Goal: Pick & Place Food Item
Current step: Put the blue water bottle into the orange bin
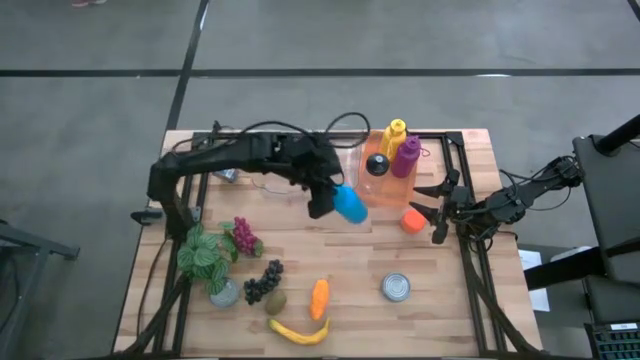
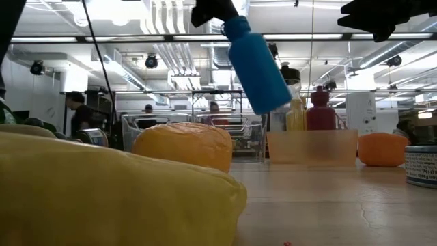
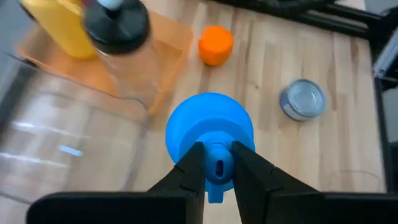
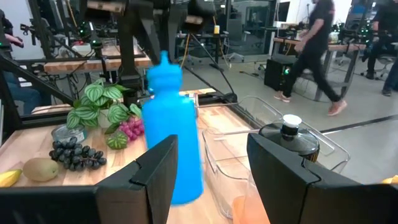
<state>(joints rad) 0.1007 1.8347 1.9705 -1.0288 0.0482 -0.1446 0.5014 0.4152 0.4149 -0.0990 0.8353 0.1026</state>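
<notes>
Left gripper (image 1: 322,200) over table centre, fingers (image 3: 193,168) clamped on the neck of blue bottle (image 1: 350,203). Bottle held off the wooden table (image 1: 330,262), tilted, base pointing right and slightly nearer, just left of the orange bin (image 1: 378,186)

Orange bin at far right-centre of table; holds yellow bottle (image 1: 394,135), purple bottle (image 1: 406,156) and a clear bottle with black cap (image 3: 116,23)

Right gripper (image 1: 438,211) near the right edge, raised, fingers (image 4: 283,158) apart with nothing between them. Orange round item (image 1: 413,221) on the table just left of that gripper; touching or not cannot be told

Tin can (image 1: 396,288) at near right. Along the near edge: banana (image 1: 300,331), carrot (image 1: 319,297), kiwi (image 1: 276,302), dark grapes (image 1: 262,281). Leafy plant in small pot (image 1: 208,258) at near left, red grapes (image 1: 243,237) just right of its leaves

Low view: banana fills the near foreground, blurred; blue bottle hangs above the table line

People visible in the room beyond the table, well away
</notes>
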